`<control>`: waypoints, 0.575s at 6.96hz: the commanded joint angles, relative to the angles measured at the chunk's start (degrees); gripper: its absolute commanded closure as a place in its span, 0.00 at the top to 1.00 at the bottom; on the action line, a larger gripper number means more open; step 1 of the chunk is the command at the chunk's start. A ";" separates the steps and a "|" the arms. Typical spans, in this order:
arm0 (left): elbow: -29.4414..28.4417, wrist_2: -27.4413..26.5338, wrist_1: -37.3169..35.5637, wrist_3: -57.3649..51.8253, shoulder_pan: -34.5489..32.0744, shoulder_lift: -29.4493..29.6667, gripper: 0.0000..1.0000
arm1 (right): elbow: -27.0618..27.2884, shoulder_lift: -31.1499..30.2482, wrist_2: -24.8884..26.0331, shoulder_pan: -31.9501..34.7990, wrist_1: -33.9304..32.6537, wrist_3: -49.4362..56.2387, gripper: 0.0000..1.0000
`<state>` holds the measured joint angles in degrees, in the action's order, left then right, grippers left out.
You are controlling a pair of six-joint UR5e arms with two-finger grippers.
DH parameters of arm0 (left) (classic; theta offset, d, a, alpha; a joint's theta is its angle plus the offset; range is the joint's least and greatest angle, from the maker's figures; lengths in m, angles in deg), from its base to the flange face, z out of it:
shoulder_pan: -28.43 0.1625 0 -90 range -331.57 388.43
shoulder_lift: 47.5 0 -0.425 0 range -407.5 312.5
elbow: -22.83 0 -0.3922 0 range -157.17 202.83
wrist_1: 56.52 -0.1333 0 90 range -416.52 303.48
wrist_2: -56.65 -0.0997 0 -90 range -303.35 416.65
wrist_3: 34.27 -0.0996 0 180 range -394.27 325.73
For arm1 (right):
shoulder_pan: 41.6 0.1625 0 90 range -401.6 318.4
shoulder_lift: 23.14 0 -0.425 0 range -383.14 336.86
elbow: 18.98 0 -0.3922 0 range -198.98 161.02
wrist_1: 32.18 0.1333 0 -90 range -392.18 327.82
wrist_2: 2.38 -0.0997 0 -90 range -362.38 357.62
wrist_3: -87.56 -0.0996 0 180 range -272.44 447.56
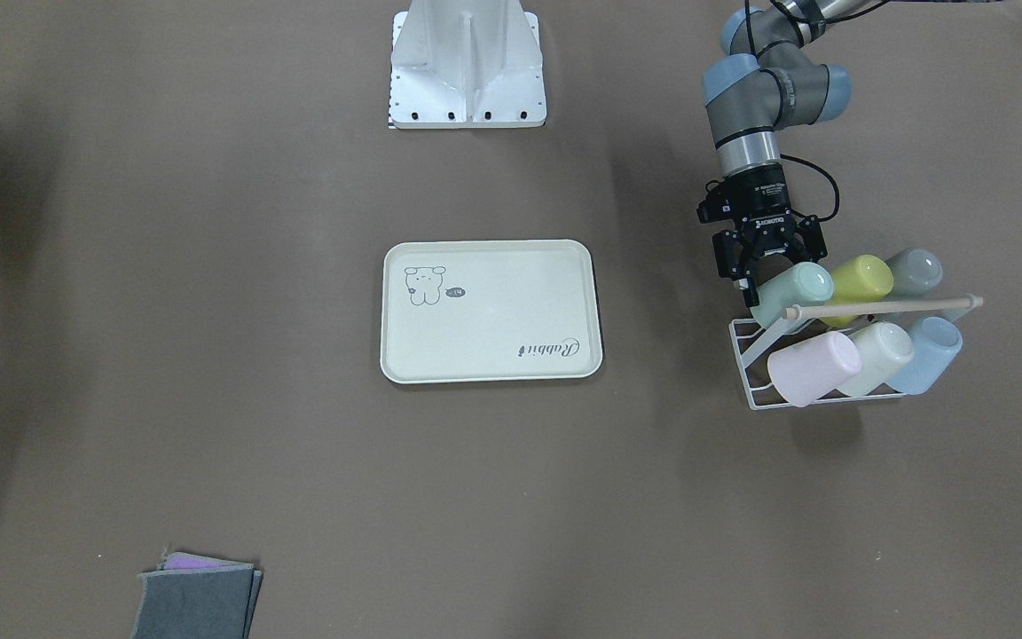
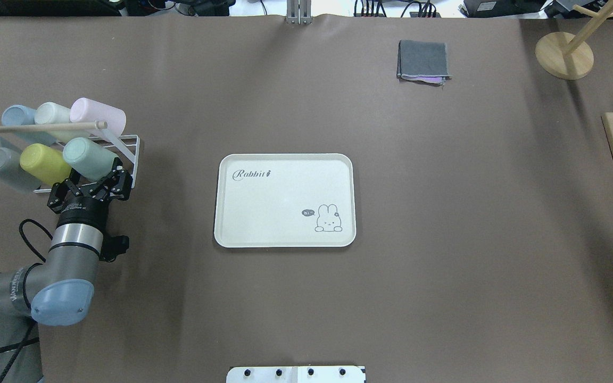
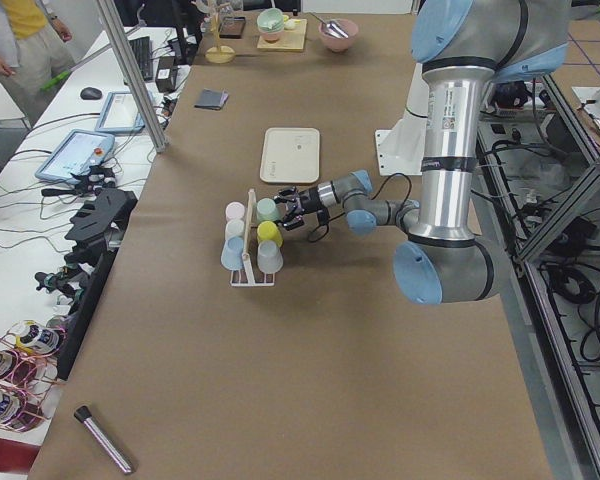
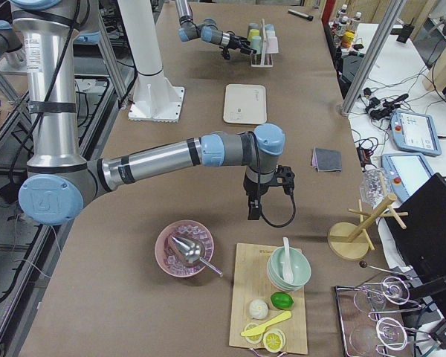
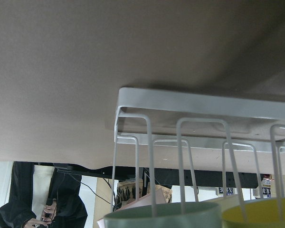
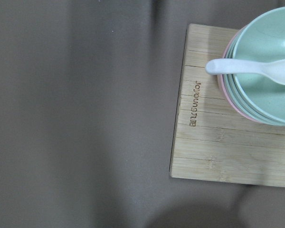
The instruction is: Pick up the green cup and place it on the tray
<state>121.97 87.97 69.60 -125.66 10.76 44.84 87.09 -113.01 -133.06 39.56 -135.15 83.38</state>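
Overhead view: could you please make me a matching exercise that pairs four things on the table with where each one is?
Things:
1. green cup
2. pink cup
3. tray
4. grey cloth

Places:
A. folded, toward the far side of the table
B. rack, row farther from the robot
C. middle of the table
D. rack, row nearer the robot, at the open fingers of the left gripper

Pairs: 1-D, 2-B, 3-C, 4-A

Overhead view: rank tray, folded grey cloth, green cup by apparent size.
1. tray, clearly largest.
2. folded grey cloth.
3. green cup, tilted on the rack; close to the cloth in apparent size, so 2 versus 3 is unsure.
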 commanded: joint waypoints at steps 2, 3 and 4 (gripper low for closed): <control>0.17 -0.12 0.09 -0.02 0.00 -0.05 0.85 | -0.15 -0.92 -2.19 1.45 -1.17 1.71 0.99; 0.17 -0.21 0.09 -0.02 0.00 0.03 0.83 | -0.15 -1.10 -2.29 1.81 -1.18 1.80 0.99; 0.17 -0.21 0.09 -0.02 0.00 0.04 0.81 | -0.15 -1.10 -2.30 1.90 -1.18 1.80 0.99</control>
<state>122.14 87.79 69.69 -125.68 10.76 44.85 86.93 -114.01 -135.12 41.18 -136.22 85.11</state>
